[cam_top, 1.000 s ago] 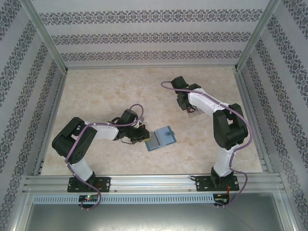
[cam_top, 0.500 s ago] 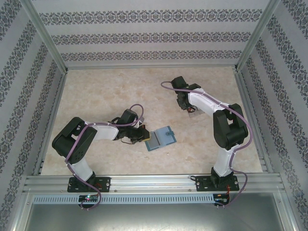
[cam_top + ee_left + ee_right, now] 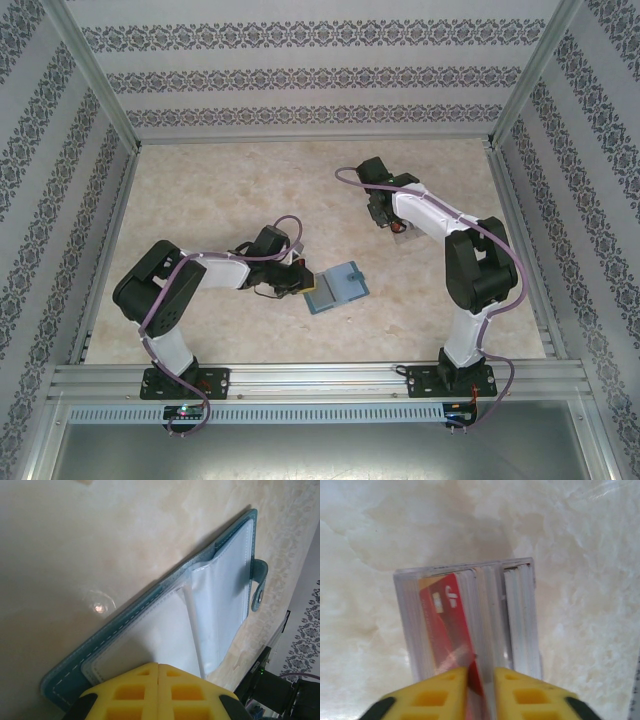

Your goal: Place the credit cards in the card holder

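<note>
Right gripper point(image 3: 480, 674) closes on a thin, glossy red card point(image 3: 445, 625).

In the top view the table point(image 3: 220, 190) lies bare across the upper left, the far middle and the lower middle, so a gripper can pass there. Walls point(image 3: 60, 180) close three sides and a rail point(image 3: 320, 375) the bottom. The left arm point(image 3: 190, 275) bars the lower left, with the left gripper point(image 3: 302, 281) at the holder's point(image 3: 338, 286) left edge; the holder's other sides stand free. The right arm point(image 3: 470, 260) blocks the right. In the right wrist view the rack's point(image 3: 402, 595) clear walls hem in the red card point(image 3: 445, 625), the grey cards point(image 3: 520, 615) packed close on its right. The right gripper point(image 3: 481, 672) straddles the card's near end.
</note>
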Robot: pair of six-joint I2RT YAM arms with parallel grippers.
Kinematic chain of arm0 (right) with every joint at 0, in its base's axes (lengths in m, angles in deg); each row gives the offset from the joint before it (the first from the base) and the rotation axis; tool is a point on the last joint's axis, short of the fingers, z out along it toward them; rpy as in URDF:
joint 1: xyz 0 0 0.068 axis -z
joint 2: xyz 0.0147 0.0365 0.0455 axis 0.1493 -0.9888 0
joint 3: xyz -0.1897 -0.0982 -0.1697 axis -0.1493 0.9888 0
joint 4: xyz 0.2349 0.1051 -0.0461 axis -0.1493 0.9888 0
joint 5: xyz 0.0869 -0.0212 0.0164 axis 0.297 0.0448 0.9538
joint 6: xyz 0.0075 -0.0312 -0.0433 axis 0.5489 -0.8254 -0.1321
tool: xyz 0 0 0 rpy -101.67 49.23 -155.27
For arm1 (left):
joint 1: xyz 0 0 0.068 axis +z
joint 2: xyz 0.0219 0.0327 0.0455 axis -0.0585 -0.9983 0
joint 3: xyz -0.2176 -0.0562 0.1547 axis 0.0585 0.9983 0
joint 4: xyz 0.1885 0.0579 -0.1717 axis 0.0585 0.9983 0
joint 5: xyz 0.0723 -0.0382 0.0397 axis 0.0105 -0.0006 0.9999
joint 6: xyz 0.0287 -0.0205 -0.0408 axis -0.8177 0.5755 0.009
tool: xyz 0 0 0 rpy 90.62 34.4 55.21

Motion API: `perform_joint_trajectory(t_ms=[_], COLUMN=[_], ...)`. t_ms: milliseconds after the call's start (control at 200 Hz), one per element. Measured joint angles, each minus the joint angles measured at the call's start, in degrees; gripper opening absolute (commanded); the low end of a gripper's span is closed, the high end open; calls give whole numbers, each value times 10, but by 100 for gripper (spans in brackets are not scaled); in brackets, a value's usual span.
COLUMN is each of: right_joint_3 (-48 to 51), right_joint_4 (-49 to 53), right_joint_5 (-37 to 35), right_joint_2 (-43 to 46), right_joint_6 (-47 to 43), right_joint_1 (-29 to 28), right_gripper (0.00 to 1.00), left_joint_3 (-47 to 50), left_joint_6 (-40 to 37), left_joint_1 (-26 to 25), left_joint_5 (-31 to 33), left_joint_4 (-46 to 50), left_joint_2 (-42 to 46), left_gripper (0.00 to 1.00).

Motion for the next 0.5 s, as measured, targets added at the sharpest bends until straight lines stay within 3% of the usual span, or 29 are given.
perform_joint_trajectory(t_ms=[265, 500], right_joint_3=[0, 0], right_joint_4=[0, 4], right_joint_5=[21, 42], right_joint_2=[6, 21], right_joint_6=[-1, -3], right_joint_1=[0, 0], right_gripper=[0, 0], left_joint_3=[-6, -19], left_joint_6=[-9, -30], left_joint_1=[0, 0], left_joint_5=[0, 1], left_joint_4=[14, 45], left_joint_2=[0, 0], left_gripper=[1, 1])
